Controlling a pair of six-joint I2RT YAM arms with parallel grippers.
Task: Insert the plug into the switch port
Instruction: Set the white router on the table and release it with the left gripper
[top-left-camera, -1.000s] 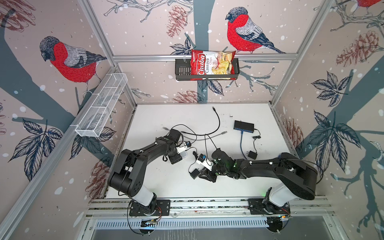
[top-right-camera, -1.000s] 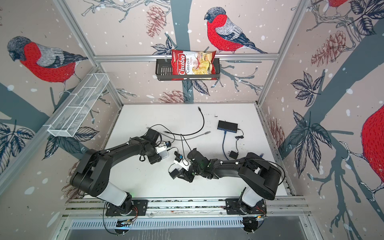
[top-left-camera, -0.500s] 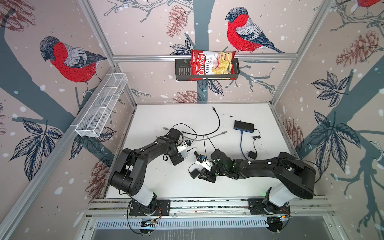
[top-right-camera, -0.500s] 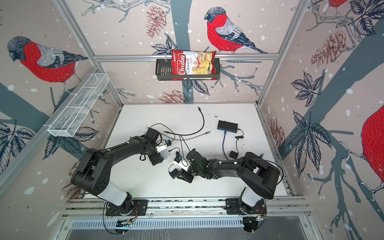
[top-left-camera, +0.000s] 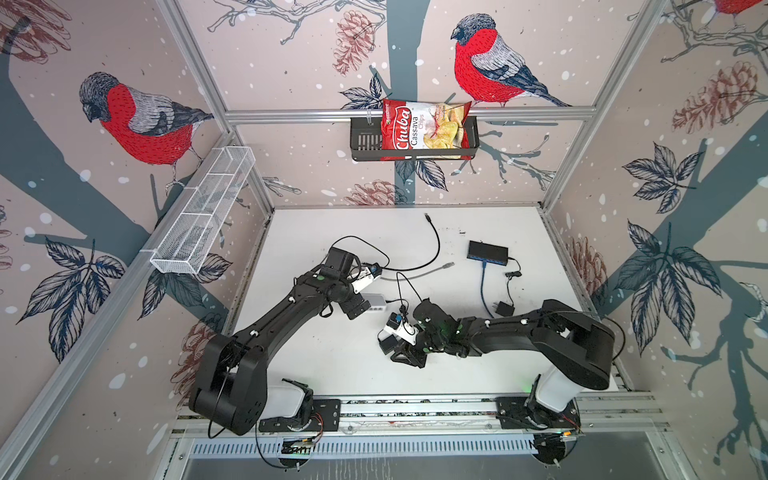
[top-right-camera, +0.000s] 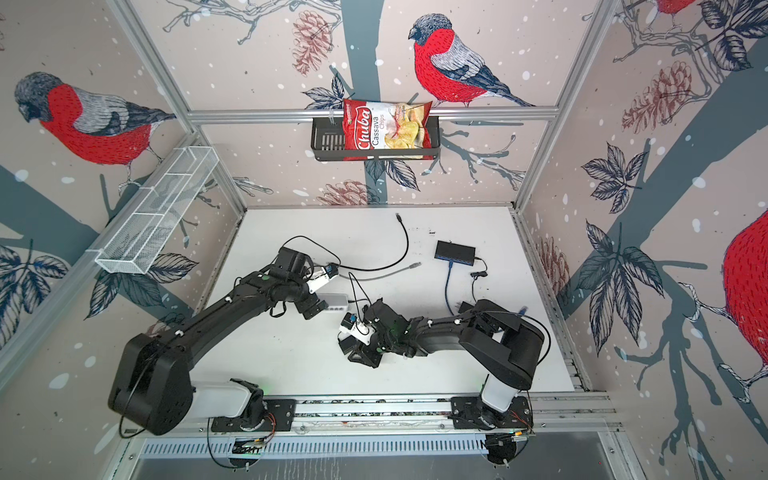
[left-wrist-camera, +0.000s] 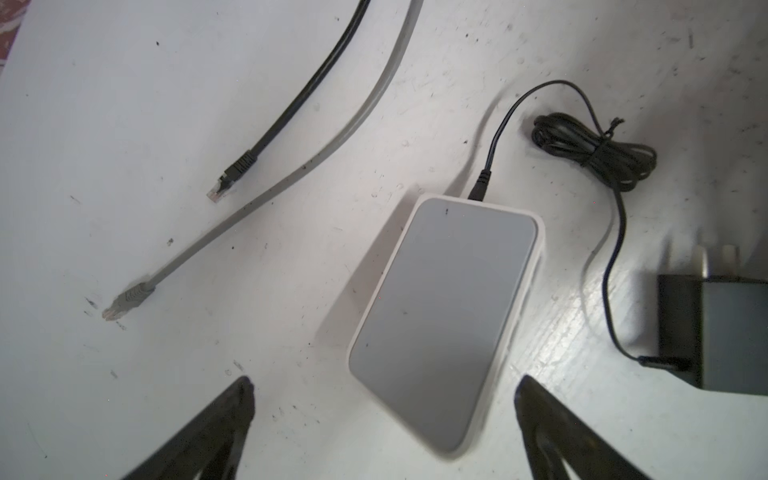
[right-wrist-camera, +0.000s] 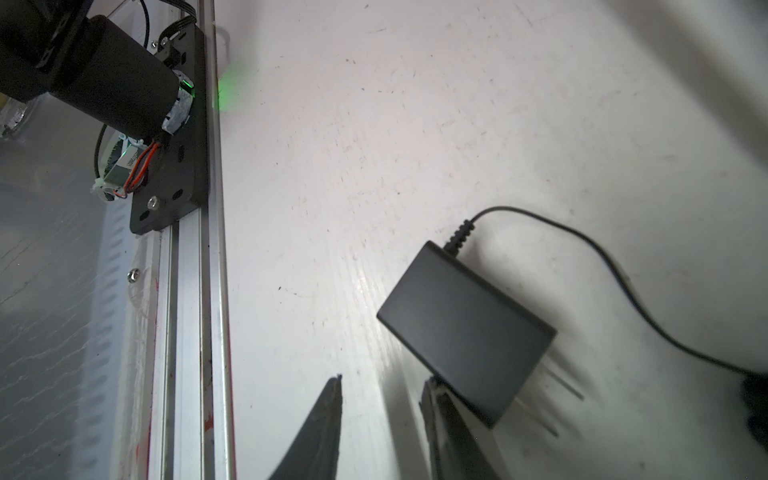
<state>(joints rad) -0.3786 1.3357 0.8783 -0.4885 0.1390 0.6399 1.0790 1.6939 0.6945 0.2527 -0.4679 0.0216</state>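
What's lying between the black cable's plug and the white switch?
In the left wrist view, only the grey cable runs between the black plug and the white switch.

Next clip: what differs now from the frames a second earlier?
The left fingers opened wider and now stand clear on either side of the white switch, touching nothing. The switch turned and shifted a little to the right; the right fingers' gap and the loose cables stayed as they were.

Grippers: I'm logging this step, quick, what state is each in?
Left gripper: open wide, empty, by the white switch.
Right gripper: partly open, nothing between its jaws; the black adapter lies just outside them.
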